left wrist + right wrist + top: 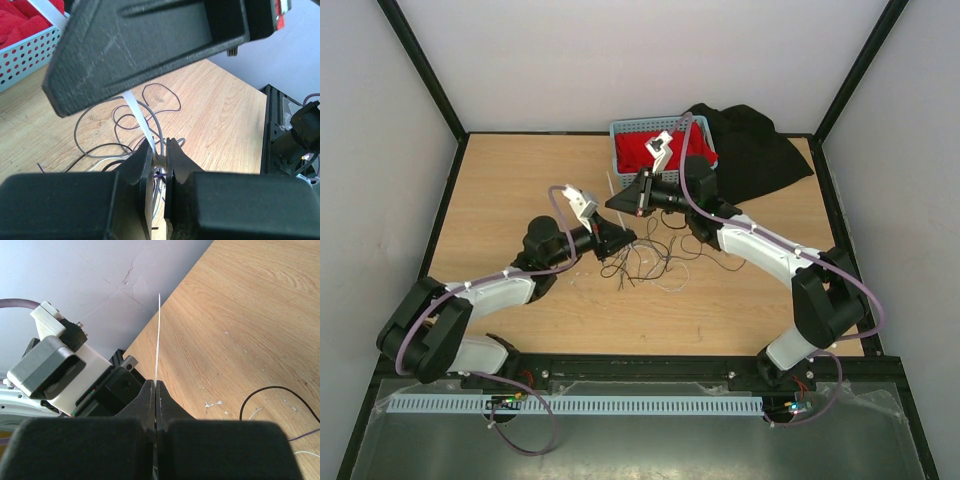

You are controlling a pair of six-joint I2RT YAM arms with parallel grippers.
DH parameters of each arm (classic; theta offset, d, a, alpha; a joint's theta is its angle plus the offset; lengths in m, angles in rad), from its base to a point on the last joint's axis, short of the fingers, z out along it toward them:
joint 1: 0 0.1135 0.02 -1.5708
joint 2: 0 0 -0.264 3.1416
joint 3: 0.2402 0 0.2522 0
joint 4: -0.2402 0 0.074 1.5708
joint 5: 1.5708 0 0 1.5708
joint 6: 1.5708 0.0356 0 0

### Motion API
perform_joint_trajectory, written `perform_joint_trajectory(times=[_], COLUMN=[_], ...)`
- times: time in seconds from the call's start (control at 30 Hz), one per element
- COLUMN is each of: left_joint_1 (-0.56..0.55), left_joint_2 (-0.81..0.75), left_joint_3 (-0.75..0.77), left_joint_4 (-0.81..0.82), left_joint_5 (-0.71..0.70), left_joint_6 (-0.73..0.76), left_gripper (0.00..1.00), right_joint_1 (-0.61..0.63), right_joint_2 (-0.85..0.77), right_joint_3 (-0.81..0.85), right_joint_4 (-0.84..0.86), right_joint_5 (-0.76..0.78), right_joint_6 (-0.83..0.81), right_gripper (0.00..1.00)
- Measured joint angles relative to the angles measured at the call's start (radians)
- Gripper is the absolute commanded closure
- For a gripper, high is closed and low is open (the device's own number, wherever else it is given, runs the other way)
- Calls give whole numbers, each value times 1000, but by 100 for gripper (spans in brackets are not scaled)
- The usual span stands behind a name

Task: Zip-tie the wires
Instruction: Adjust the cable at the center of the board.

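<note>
The wires [650,262] lie in a loose black and whitish tangle on the table's middle; they also show in the left wrist view [120,112] and at the right wrist view's edge [260,392]. The zip tie [609,185] is a thin white strip held between both grippers. My right gripper [615,203] is shut on the strip [158,335], which runs edge-on out past its tips [155,385]. My left gripper [625,238] is just below it, above the tangle's left edge. Its jaws [159,146] are closed on the zip tie's thick end, and the strip [137,112] rises behind the right gripper's finger [150,45].
A blue basket [625,128] with red cloth [642,152] stands at the back centre, right behind the right arm. A black cloth [750,150] lies at the back right. The left arm's wrist block [55,370] is close beside the right gripper. Small white scraps [215,404] lie on the wood.
</note>
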Motion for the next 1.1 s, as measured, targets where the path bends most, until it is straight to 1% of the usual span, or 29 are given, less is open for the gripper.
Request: perform_joint_trajectory(times=[0.43, 0.5, 0.53, 0.6, 0.67, 0.77, 0.9, 1.1], left_joint_1=[-34, -35, -35, -35, -35, -30, -20, -3], left_joint_2=[60, 65, 65, 61, 46, 13, -23, -45], left_joint_3=[-18, -23, -25, -27, -28, -28, -26, -15], left_joint_4=[24, 27, 26, 20, -6, -56, -126, -186], left_joint_5=[-10, -10, -9, -8, 1, 20, 51, 81], left_joint_6=[10, 11, 11, 10, 9, 9, 14, 13], left_gripper=[93, 88, 83, 68, 62, 54, 47, 40], right_joint_1=[-5, -6, -6, -8, -10, -11, -13, -14], right_joint_2=[5, 5, 5, 5, 4, -13, -50, -74], right_joint_3=[33, 35, 35, 35, 35, 2, -39, -46], right_joint_4=[-32, -34, -34, -34, -13, 54, 122, 150], right_joint_5=[-5, -7, -8, -13, -21, -34, -51, -66], right_joint_6=[-2, -2, -2, -2, 2, 27, 57, 68], right_gripper=[100, 100, 100, 100, 100, 100, 100, 100])
